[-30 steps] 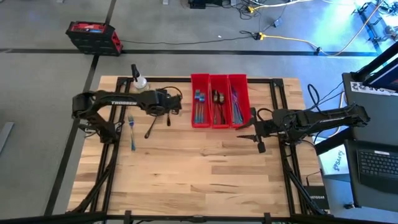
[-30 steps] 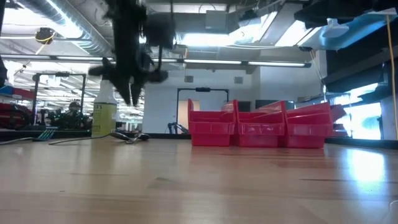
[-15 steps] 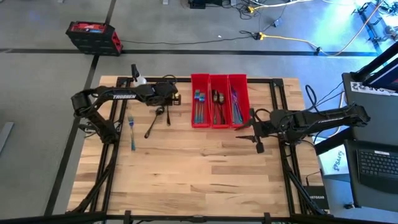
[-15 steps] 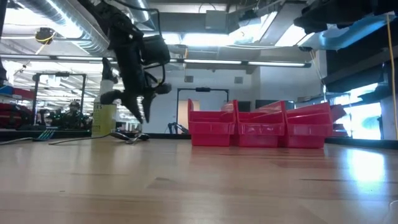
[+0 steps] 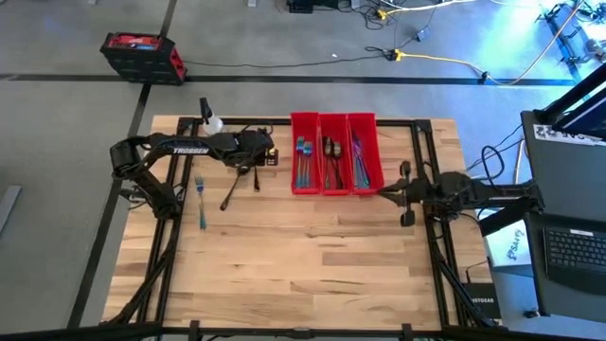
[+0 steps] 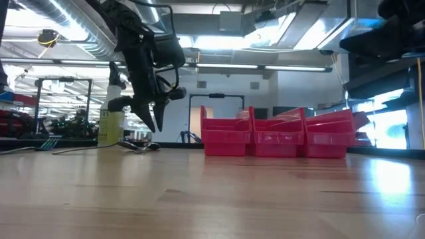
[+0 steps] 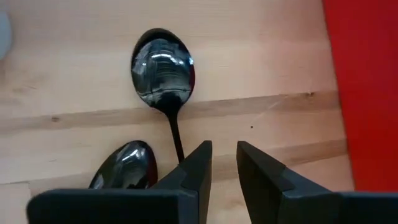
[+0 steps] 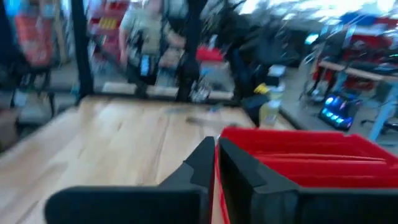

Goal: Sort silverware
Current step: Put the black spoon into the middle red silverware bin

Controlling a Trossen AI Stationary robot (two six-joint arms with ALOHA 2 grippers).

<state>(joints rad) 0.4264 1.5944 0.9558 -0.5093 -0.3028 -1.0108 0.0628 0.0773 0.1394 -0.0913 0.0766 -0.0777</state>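
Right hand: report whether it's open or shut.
Shut. In its wrist view, the right hand's two dark fingers meet with nothing between them, beside the red bins.

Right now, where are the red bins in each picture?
High view: bins at the table's far middle.
Low view: bins right of centre.
Left wrist view: one bin's red wall fills the right edge.
Right wrist view: bins at lower right.
Shared landmark: the spray bottle, also in the low and right wrist views.

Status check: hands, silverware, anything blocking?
Left hand slightly open above dark spoons. Right hand shut, empty, beside red bins. Fork loose. No obstruction.
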